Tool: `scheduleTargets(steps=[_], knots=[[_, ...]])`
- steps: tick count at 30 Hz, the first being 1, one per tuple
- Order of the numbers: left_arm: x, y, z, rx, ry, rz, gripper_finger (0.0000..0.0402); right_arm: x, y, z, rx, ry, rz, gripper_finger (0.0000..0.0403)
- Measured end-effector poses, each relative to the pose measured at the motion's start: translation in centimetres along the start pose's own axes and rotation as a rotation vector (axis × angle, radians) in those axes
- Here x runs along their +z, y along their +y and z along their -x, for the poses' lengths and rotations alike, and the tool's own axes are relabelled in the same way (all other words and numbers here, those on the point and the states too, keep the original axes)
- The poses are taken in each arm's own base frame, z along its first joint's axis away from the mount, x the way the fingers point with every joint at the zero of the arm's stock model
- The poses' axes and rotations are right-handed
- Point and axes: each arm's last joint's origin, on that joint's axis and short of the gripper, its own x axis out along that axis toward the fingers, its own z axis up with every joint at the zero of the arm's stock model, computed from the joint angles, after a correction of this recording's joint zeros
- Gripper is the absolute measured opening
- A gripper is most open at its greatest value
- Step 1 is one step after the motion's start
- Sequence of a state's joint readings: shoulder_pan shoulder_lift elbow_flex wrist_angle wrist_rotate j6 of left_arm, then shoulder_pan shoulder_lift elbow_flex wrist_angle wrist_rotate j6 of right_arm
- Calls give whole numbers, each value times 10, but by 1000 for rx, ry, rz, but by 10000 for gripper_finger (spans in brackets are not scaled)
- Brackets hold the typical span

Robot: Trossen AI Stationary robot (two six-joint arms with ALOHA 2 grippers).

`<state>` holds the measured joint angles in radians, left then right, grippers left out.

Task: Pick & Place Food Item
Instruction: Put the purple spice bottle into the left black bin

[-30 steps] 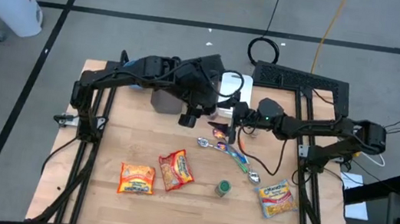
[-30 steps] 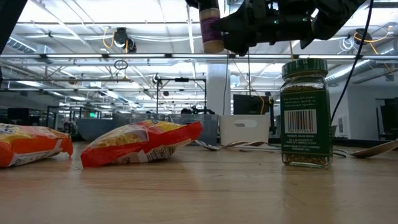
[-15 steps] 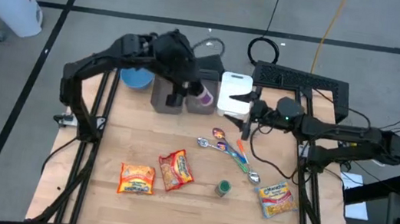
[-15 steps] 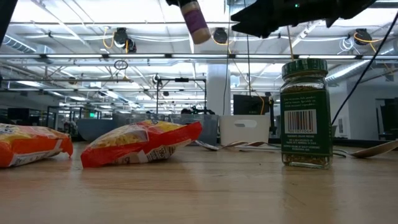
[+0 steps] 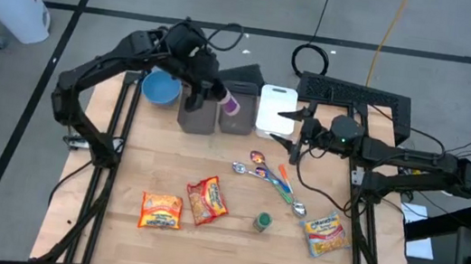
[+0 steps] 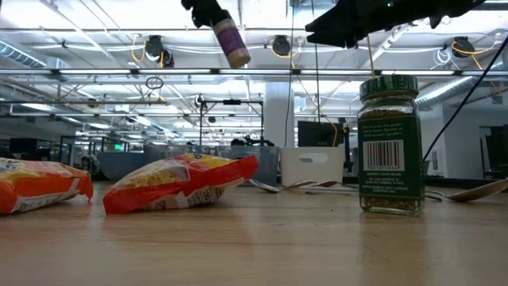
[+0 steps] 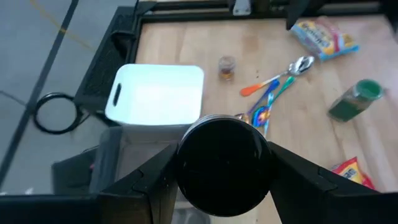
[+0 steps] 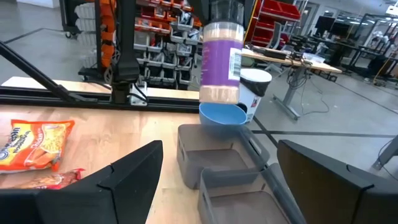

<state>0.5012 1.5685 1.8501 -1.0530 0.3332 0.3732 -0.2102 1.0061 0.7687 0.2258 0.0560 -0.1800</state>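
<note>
1. Wooden table (image 5: 228, 259) sits on a grey floor marked with dark lines; your low view looks across it into a hall of ceiling lights and shelving.
2. Note the left gripper (image 5: 207, 94): it is raised over the two grey bins (image 5: 217, 117) at the far side and is clamped on a purple-labelled spice jar (image 5: 230, 105).
3. In the left wrist view the jar's black round lid (image 7: 222, 163) fills the space between the fingers and hides the jar body.
4. In the low view the jar (image 6: 232, 41) hangs tilted near the upper edge; the gripper above it is cut off.
5. In the right wrist view the jar (image 8: 221, 60) shows a clear top, a purple label and pale contents, with the blue bowl (image 8: 222, 114) behind it.
6. Observe the right gripper (image 5: 287, 114): it hovers beside the white container (image 5: 275, 108), jaws spread wide and empty.
7. Remaining items rest on the table: a green-lidded glass jar (image 6: 389, 144) with a barcode, two crinkled orange noodle packets (image 5: 182, 205), a yellow packet (image 5: 325, 233), and shiny spoons with coloured handles (image 5: 271, 173).
8. A small brown object (image 7: 227, 66) near the spoons is too small to identify.
</note>
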Motion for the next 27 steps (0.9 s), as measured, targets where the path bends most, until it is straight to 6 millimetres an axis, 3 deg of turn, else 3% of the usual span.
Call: scheduleTargets(steps=[12, 19, 27], knots=[[-74, 3, -7, 44, -198, 81, 212, -19, -4, 0, -34, -7, -51, 309], [-112, -9, 0, 133, -422, 95, 212, -33, -2, 3, -58, -133, -66, 309], [-153, -16, 16, 220, -445, 195, 212, -51, 0, 6, -104, -114, -105, 309]])
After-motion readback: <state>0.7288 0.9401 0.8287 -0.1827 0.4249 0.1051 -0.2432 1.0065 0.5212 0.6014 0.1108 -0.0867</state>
